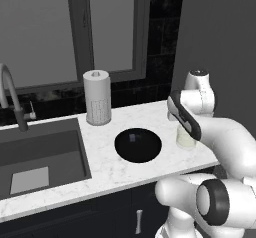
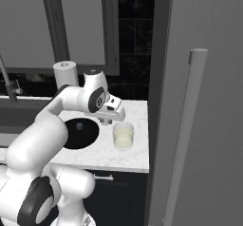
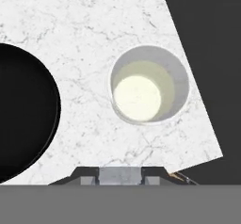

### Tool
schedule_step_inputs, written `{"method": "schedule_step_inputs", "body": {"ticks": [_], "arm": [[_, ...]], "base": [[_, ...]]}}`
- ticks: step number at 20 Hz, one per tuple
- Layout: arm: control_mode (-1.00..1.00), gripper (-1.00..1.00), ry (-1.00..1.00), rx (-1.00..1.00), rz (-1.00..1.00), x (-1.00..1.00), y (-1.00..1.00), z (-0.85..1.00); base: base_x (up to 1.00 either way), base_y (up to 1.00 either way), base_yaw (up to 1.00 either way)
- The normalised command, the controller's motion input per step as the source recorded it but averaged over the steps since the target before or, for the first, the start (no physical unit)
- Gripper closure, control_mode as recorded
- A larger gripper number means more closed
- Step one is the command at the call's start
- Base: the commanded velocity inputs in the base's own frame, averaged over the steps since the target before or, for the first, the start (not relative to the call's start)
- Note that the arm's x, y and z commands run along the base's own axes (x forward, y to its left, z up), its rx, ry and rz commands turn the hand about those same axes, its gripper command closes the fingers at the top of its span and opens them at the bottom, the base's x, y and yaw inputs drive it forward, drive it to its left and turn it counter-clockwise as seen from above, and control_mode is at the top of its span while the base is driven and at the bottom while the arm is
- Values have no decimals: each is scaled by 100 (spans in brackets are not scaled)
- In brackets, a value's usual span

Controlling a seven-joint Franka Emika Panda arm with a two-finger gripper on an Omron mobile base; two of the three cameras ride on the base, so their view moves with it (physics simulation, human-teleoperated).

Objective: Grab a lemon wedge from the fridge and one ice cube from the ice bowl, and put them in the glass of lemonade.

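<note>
The gripper (image 2: 110,118) is held above the marble counter (image 1: 125,172), poised between the ice bowl (image 1: 138,145) and the glass of lemonade (image 2: 123,136), and closer to the glass. In the hand view the glass is looked into almost from straight above, its pale yellow liquid seen through the open rim, while the bowl's black curve lies to the left; the glass thus sits slightly ahead of the hand and the bowl off to its other side. The fingers are spread apart, both visible at the bottom of that view, though the tips are hidden in the base views; an ice cube is held between them. Another ice cube (image 1: 132,137) is seen as a small pale grey block resting inside the bowl, a little behind its centre. The fridge (image 2: 199,101) stands immediately to the right of the counter with its door shut, its long bar handle (image 2: 185,135) facing the robot, so the lemon wedge is presumably still inside. With a cube already in the hand, a short shift towards the glass and a release over it would be called for.
</note>
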Motion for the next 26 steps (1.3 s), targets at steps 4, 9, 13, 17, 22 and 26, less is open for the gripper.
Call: {"method": "schedule_step_inputs", "body": {"ticks": [4, 9, 13, 17, 22, 26], "arm": [[-100, 100, 0, 0, -9, 2, -27, 0], [-100, 100, 0, 0, -10, 13, -4, -15], [-100, 100, -1, 0, -3, 20, 0, -8], [-100, 100, 0, 0, -2, 12, 0, -1], [-100, 100, 0, 0, 0, 17, -2, 0], [-100, 100, 0, 0, 0, 26, -8, 0]], "base": [[0, 0, 0], [0, 0, 0], [0, 0, 0], [0, 0, 0], [0, 0, 0], [0, 0, 0]]}}
